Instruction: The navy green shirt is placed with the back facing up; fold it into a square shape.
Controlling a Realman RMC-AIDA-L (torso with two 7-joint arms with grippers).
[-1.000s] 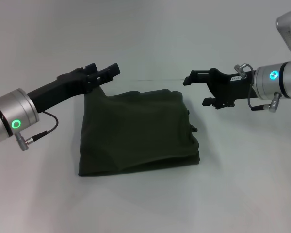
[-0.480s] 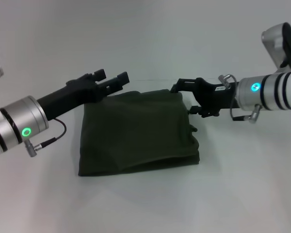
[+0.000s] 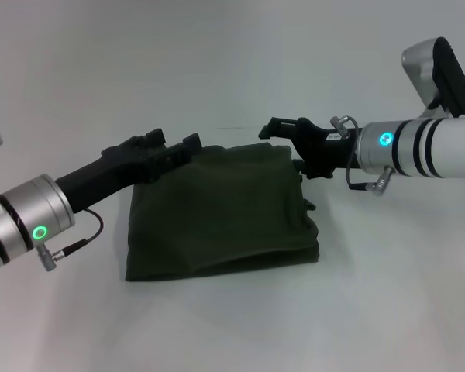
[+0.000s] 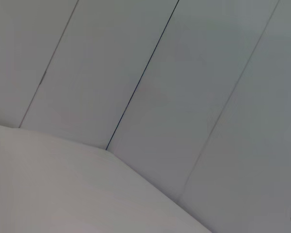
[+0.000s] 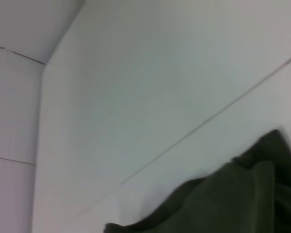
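The navy green shirt [image 3: 225, 213] lies folded into a rough square on the white table in the head view. Its right edge is bunched and uneven. My left gripper [image 3: 174, 143] is over the shirt's far left corner, fingers apart, with no cloth visibly between them. My right gripper [image 3: 285, 146] is at the far right corner, fingers apart, one above the cloth edge and one beside it. The right wrist view shows a corner of the shirt [image 5: 223, 199] on the table. The left wrist view shows only table and wall.
The white table [image 3: 232, 325] spreads all round the shirt. A pale panelled wall [image 4: 184, 73] stands behind it. Both arms reach in from the sides, the left arm [image 3: 31, 213] at the front left.
Both grippers have moved inward and down to the shirt's far corners. The left swung right then dropped; the right moved left. The shirt has not moved.
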